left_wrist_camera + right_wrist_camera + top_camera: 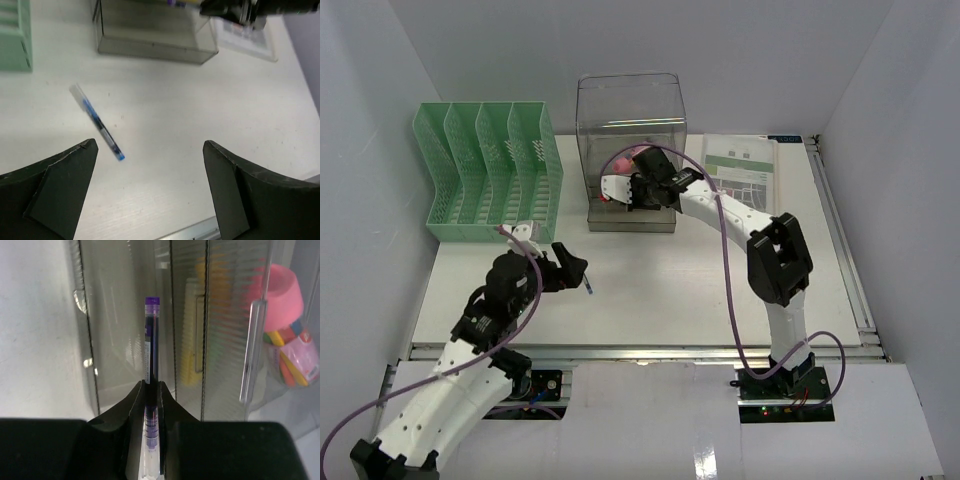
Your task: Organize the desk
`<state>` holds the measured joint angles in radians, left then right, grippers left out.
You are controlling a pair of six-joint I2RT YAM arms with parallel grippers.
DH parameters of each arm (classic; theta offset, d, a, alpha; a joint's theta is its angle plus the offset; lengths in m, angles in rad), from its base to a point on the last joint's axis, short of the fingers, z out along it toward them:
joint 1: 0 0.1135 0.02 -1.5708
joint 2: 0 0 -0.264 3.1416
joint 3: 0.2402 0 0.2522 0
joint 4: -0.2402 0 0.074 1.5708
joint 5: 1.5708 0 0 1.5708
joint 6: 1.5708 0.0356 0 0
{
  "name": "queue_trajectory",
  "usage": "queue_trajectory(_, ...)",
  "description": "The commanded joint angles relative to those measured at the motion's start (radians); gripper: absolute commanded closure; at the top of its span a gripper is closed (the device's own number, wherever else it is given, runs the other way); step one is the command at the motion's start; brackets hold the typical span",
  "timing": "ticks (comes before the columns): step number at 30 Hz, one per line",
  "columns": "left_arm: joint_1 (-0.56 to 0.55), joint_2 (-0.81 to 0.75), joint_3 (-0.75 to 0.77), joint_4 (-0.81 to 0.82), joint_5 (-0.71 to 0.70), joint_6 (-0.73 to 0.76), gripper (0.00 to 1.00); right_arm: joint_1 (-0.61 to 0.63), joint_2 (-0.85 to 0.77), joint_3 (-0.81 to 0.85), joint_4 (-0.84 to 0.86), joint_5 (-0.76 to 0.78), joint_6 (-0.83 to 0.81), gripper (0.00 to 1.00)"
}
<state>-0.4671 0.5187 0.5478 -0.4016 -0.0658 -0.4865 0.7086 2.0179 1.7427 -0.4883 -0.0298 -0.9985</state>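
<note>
The desk (650, 290) is a white tabletop with a silver rail (640, 352) along its near edge. A blue pen (97, 122) lies on it, also seen in the top view (588, 286). My left gripper (150, 145) is open and empty, hovering just near of the pen, with the pen's tip by the left finger. In the top view it (570, 268) is at centre left. My right gripper (151, 385) is shut on a purple pen (151, 340) held roughly level over the clear organizer box (630, 150). In the top view it (632, 192) is at the box's front.
A green slotted file rack (490, 170) stands at back left. A printed sheet (745, 170) lies at back right. Inside the clear box are a pink-lidded jar of coloured pieces (287, 340) and a yellow item. White walls close in the sides.
</note>
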Motion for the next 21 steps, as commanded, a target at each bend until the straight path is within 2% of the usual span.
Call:
queue_trajectory(1, -0.001, 0.083, -0.042, -0.041, 0.029, -0.174, 0.02, 0.008, 0.091, 0.116, 0.047, 0.056, -0.003, 0.81)
queue_trajectory(4, -0.001, 0.144, -0.049, -0.050, -0.006, -0.217, 0.02, 0.009, 0.111, 0.119, 0.058, 0.056, 0.000, 0.63)
queue_trajectory(7, -0.001, 0.248, -0.041, -0.065, -0.033, -0.252, 0.02, 0.009, 0.108, 0.097, 0.074, 0.053, 0.013, 0.53)
queue_trajectory(11, -0.001, 0.372, -0.013, -0.068, -0.060, -0.285, 0.02, 0.005, 0.031, 0.022, 0.074, -0.013, 0.063, 0.51)
queue_trajectory(13, -0.002, 0.437, 0.007, -0.063, -0.070, -0.288, 0.04, -0.004, -0.061, -0.038, 0.071, -0.103, 0.108, 0.51)
queue_trajectory(18, -0.008, 0.572, 0.079, -0.066, -0.092, -0.269, 0.14, -0.076, -0.325, -0.280, 0.064, -0.376, 0.270, 0.49)
queue_trajectory(21, -0.016, 0.698, 0.124, -0.068, -0.117, -0.253, 0.18, -0.119, -0.485, -0.452, 0.073, -0.492, 0.282, 0.49)
